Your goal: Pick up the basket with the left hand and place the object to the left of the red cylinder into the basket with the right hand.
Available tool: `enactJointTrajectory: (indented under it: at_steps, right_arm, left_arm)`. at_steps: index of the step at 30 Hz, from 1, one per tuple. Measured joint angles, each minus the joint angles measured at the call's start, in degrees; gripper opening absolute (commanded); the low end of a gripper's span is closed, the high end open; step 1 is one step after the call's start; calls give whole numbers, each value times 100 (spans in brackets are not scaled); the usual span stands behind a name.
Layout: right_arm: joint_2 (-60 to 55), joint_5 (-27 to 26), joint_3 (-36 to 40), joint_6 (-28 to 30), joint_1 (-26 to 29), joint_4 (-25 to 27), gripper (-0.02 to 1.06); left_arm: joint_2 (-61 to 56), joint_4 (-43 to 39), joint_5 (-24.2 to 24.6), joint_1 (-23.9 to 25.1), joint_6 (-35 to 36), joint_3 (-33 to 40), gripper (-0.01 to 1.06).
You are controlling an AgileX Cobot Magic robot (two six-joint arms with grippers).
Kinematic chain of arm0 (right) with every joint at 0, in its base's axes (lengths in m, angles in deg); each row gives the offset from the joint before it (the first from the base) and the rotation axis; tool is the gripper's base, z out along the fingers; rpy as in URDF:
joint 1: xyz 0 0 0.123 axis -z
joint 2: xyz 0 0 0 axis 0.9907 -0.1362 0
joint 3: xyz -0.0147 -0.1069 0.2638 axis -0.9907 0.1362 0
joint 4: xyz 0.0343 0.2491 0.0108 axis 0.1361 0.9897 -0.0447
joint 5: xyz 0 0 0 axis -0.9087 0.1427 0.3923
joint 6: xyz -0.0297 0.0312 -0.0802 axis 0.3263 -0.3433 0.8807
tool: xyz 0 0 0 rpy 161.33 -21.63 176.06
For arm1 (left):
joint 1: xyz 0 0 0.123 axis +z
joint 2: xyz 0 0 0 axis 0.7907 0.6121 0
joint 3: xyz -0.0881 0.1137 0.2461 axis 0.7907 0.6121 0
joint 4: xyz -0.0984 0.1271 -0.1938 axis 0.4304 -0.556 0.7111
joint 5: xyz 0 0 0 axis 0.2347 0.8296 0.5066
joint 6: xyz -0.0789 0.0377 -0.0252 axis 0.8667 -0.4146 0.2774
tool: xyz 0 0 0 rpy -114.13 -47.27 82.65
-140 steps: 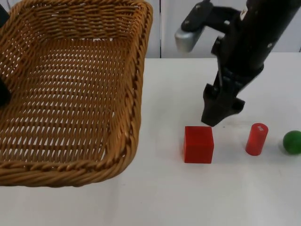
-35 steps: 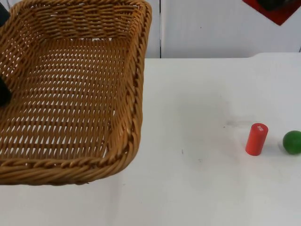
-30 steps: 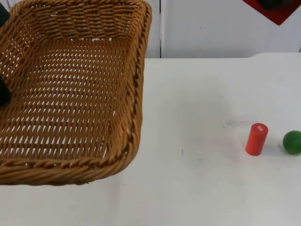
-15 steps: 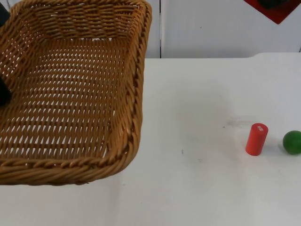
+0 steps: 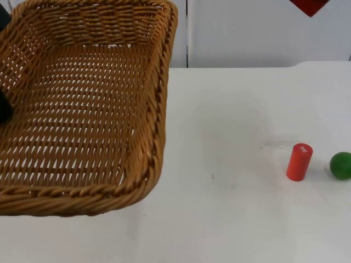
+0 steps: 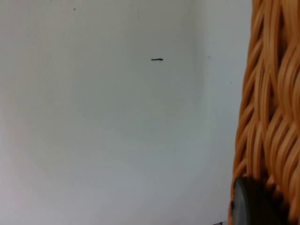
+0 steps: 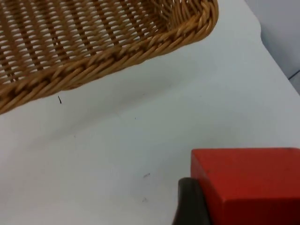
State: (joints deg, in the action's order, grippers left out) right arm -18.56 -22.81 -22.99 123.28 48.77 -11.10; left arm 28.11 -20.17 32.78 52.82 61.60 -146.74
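Note:
The wicker basket [image 5: 82,109] hangs above the table's left side, its bottom bare. My left gripper [image 5: 3,107] is shut on its left rim [image 6: 267,108], with one black fingertip [image 6: 251,204] pressed against the weave. The red cube [image 7: 248,178] is held high in my right gripper [image 7: 243,204], which is shut on it; one black finger [image 7: 190,204] lies along its side. A corner of the cube [image 5: 310,4] shows at the top view's upper edge, right of the basket. The red cylinder [image 5: 299,161] stands on the table at the right.
A green ball [image 5: 340,165] lies just right of the red cylinder. The white table [image 5: 230,164] ends at the grey partition wall [image 5: 247,33] behind. The basket's far corner shows in the right wrist view.
The red cube has been lifted off the table from its spot left of the cylinder. In the last second it has drifted left along the top edge. The basket has stayed put.

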Motion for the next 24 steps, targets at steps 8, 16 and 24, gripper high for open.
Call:
enactJointTrajectory:
  at_steps: [8,16,24]
  right_arm:
    - [-75,-132,-168,10,0,111,0]
    - [-783,332,-1274,10,-78,467,0]
    - [-1864,575,-2515,10,-866,352,0]
  left_arm:
    - [0,0,0,0,-22,0,0]
    - [0,0,0,0,-35,0,0]
    - [12,12,-10,0,-44,0,0]
